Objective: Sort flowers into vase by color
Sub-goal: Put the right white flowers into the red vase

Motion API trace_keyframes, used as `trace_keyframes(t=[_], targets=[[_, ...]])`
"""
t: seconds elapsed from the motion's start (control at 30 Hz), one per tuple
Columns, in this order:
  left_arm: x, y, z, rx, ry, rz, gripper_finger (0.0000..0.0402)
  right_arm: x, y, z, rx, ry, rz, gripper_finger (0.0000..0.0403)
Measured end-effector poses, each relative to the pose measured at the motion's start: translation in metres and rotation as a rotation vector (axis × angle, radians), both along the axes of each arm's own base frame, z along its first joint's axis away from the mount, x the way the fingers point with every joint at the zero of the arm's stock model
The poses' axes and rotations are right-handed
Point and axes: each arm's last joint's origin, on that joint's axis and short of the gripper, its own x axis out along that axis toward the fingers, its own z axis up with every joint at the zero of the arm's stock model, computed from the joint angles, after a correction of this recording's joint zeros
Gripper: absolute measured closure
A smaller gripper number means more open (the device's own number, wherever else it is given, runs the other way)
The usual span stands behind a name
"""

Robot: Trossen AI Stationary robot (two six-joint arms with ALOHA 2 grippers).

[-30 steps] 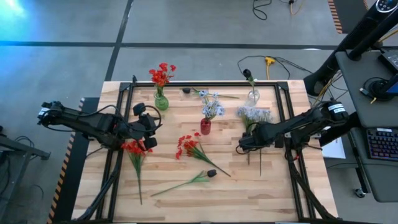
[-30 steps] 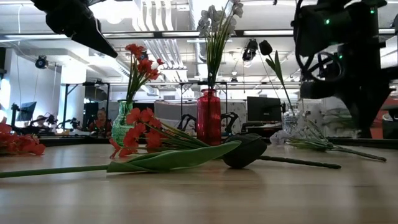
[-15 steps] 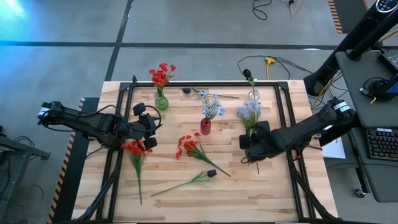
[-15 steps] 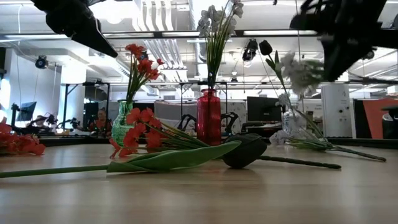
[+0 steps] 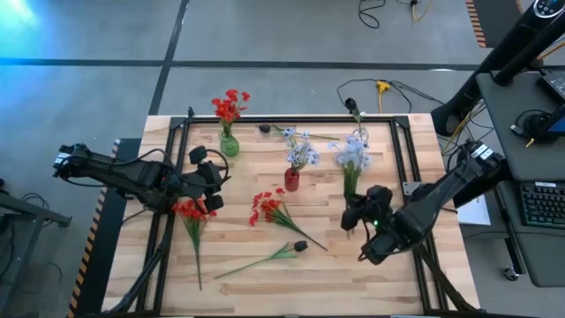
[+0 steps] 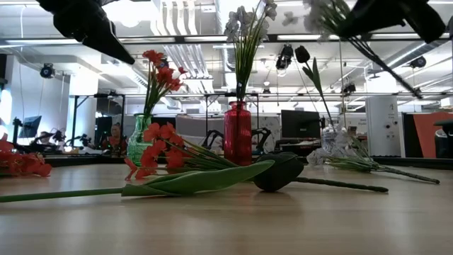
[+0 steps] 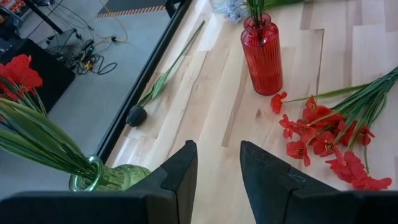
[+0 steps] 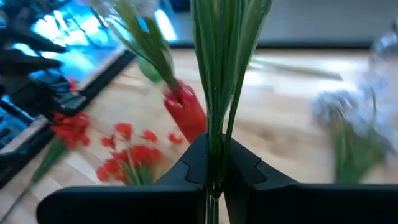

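My right gripper [image 5: 353,215] is shut on a pale blue-white flower [image 5: 354,155], raised above the table's right half. In the low view its bloom [image 6: 322,8] is near the top edge. My left gripper [image 7: 217,177] is open and hovers over bare wood [image 5: 208,182] beside the green vase [image 5: 229,144], touching nothing. That vase holds red flowers, the red vase [image 5: 291,180] holds pale blue ones, and the clear vase [image 5: 359,137] holds a dark bud. Two red bunches [image 5: 267,208] [image 5: 190,212], a dark-bud stem [image 5: 269,257] and another pale bunch [image 6: 368,166] lie flat on the table. My right gripper pinches the pale flower's bundle of green stalks [image 8: 214,140] between its two fingers [image 8: 196,165], which lie across the stalks. The flower is lifted clear of the table. It is tilted, with the bloom toward the far edge and a stalk end [image 6: 396,76] slanting down below the gripper.
Another dark-bud stem [image 5: 296,132] lies along the far edge. A black frame [image 5: 291,121] borders the tabletop. The three vases stand in the far half. There is bare wood along the near edge [image 5: 309,287] and between the flowers.
My right gripper has risen and drawn toward the near edge, tipping as it went. The pale flower it holds has come up off the table, its bloom swinging toward the far edge. In the low view the gripper has climbed almost out of the picture.
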Motion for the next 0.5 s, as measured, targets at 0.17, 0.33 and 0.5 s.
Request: trace_keyframes(t=[0.17,0.33,0.5], targets=[[0.001,0.000,0.001,0.002,-0.008,-0.004,0.0296,0.008,0.008,-0.001,-0.159,-0.056,0.038,0.0385],[0.002,-0.001,0.002,0.007,-0.025,-0.012,0.0296,0.019,0.015,0.001,-0.272,-0.081,0.058,0.0385],[0.002,-0.001,0.002,0.007,-0.025,-0.012,0.0296,0.027,0.021,0.005,-0.333,-0.083,0.074,0.0385]])
